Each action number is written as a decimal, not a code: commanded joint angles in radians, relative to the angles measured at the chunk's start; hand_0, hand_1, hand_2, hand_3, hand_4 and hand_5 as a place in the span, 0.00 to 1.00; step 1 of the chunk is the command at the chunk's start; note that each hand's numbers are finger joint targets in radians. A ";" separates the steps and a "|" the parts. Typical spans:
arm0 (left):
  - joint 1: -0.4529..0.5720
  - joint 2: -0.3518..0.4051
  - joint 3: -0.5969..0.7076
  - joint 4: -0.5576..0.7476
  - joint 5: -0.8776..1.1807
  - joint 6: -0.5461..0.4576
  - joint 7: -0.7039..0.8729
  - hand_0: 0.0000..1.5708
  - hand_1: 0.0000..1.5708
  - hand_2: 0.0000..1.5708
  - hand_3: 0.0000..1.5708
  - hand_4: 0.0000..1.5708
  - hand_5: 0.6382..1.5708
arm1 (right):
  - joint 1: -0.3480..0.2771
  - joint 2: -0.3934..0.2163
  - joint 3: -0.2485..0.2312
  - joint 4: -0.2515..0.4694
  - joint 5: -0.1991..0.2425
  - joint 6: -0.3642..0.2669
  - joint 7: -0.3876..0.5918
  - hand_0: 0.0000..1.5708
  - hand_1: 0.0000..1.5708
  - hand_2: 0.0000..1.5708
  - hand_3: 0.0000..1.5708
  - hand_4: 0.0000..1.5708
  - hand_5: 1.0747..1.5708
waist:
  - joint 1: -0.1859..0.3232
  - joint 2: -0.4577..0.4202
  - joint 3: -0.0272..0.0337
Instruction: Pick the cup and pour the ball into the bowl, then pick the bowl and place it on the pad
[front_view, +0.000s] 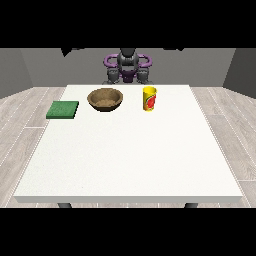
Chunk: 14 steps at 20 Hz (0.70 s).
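Hands near torso, finger state indiscernible, possibly hidden. Yellow cup (149, 98) upright beside brown bowl (105, 99); green pad (63, 109) bare. Nothing begun: pouring, bowl transfer both pending.

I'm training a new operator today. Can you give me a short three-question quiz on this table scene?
1. True or false: the cup stands upright on the table.
2. Which thing lies nearest the view's left edge? A) bowl B) pad C) cup
3. Fill in: the bowl sits between the pad and the ____.

Key:
1. True.
2. B. The green pad lies at the table's left edge in the view.
3. Cup. It stands to the bowl's right in the view, apart from it.
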 joint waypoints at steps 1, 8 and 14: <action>0.026 0.028 0.065 0.038 0.047 -0.059 -0.111 0.00 0.00 0.00 0.00 0.00 0.97 | -0.001 -0.033 -0.064 -0.002 -0.055 0.058 -0.029 0.00 0.00 0.00 0.00 0.00 1.00 | -0.005 0.079 0.0017; -0.113 0.012 0.078 0.200 -0.025 -0.020 -0.313 0.00 0.00 0.00 0.00 0.00 0.95 | -0.077 0.045 0.004 0.016 0.019 0.024 -0.123 0.00 0.00 0.00 0.00 0.00 1.00 | -0.050 0.227 0.0015; -0.091 -0.046 0.064 0.382 -0.076 -0.005 -0.544 0.00 0.00 0.00 0.00 0.00 0.95 | -0.123 0.021 -0.020 0.049 0.018 0.044 -0.143 0.00 0.00 0.00 0.00 0.00 1.00 | -0.057 0.287 0.0011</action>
